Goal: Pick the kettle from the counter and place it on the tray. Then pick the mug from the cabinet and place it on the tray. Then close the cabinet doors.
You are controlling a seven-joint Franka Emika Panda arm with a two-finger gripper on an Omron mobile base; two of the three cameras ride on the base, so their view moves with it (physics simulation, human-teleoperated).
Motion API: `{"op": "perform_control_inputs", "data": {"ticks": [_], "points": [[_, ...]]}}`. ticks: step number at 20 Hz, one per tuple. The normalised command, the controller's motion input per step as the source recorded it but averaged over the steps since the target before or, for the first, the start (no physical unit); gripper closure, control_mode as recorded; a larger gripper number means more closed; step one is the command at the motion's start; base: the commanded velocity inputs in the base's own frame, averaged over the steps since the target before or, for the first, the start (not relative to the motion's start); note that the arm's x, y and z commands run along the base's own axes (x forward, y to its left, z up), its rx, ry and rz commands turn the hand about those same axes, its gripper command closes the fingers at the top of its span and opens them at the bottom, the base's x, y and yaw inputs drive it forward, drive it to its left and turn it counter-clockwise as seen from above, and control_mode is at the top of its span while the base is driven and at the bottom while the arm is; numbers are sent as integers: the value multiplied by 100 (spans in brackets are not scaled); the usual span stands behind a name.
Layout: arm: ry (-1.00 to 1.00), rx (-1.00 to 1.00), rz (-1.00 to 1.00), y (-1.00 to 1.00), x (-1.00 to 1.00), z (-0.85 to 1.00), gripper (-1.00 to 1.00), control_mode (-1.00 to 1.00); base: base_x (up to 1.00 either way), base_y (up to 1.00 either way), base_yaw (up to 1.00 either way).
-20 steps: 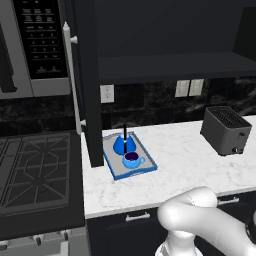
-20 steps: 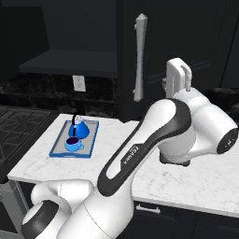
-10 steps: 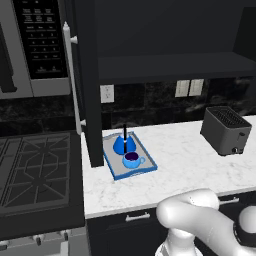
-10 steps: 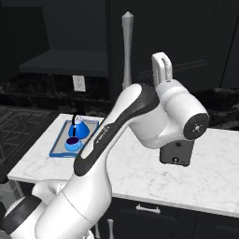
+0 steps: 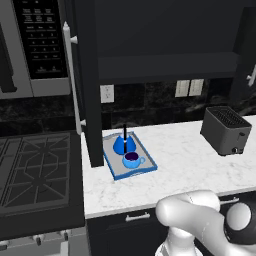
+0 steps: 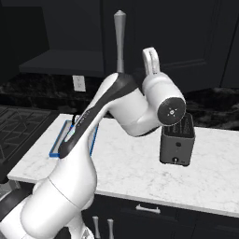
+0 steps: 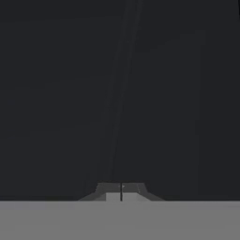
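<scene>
A: On the table (image 5: 190, 155), left of the toaster (image 5: 226, 130), the tray (image 5: 114, 167) carries both the kettle (image 5: 124, 145) and the mug (image 5: 132, 160). What remains is the cabinet doors.

B: Agreed. The left door (image 5: 86, 85) stands edge-on, swung out; the right door (image 6: 120, 42) appears partly swung too.

A: And the gripper (image 7: 121, 190)?

B: Clenched, holding nothing, facing a dark panel in the hand view.

A: To close well, I judge it should press flat against the door face, near the free edge, pushing steadily through the arc.

B: Compared with a second ago, the arm's elbow has swung left, towards the tray; tray contents unchanged.
</scene>
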Motion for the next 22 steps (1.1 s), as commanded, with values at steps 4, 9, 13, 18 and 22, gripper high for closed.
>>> {"op": "perform_control_inputs", "data": {"ticks": [4, 9, 13, 18, 22], "points": [[11, -10, -14, 77, 56, 0, 100, -100, 0, 0, 0], [9, -6, -13, 61, 48, -1, 100, -100, 0, 0, 0], [8, -1, -10, 38, 42, 0, 100, -100, 0, 0, 0], [8, 0, -8, 32, 41, 0, 100, -100, 0, 0, 0], [8, -1, -8, 38, 45, 0, 100, -100, 0, 0, 0]]}}
